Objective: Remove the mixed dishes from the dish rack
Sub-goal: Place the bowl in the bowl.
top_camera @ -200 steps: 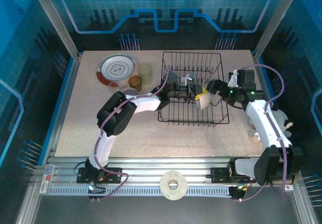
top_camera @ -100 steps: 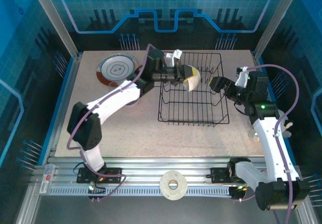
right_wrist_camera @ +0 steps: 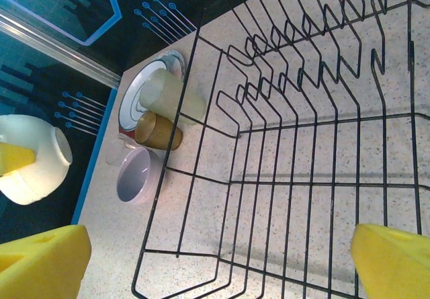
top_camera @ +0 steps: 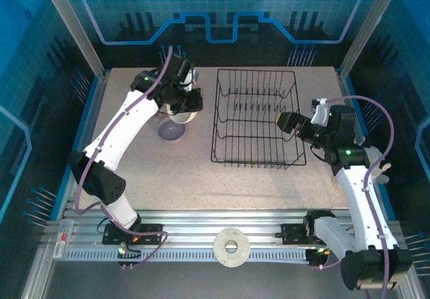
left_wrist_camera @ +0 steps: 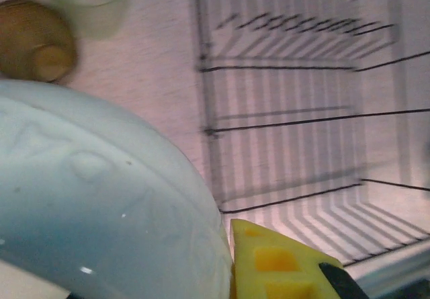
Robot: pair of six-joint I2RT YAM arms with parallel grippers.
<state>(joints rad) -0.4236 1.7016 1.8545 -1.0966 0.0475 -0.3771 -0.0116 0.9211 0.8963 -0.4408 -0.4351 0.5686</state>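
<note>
Speckled tabletop [top_camera: 168, 171] carries the dish rack [top_camera: 255, 117] at centre. At 10 o'clock I read the left tool [top_camera: 181, 103] clamped on the cream cup [top_camera: 181, 115], over the lilac cup [top_camera: 172, 132]; contact cannot be told. From above, the arm hides the red-rimmed plate [right_wrist_camera: 138, 87]. The right wrist view shows it, with the pale yellow-green cup [right_wrist_camera: 171, 96] and amber cup [right_wrist_camera: 158, 131] near it. The right tool [top_camera: 285, 121], fingers wide apart, sits at the rack's 3 o'clock edge. In the left wrist view the held cup is cut off and blurred.
</note>
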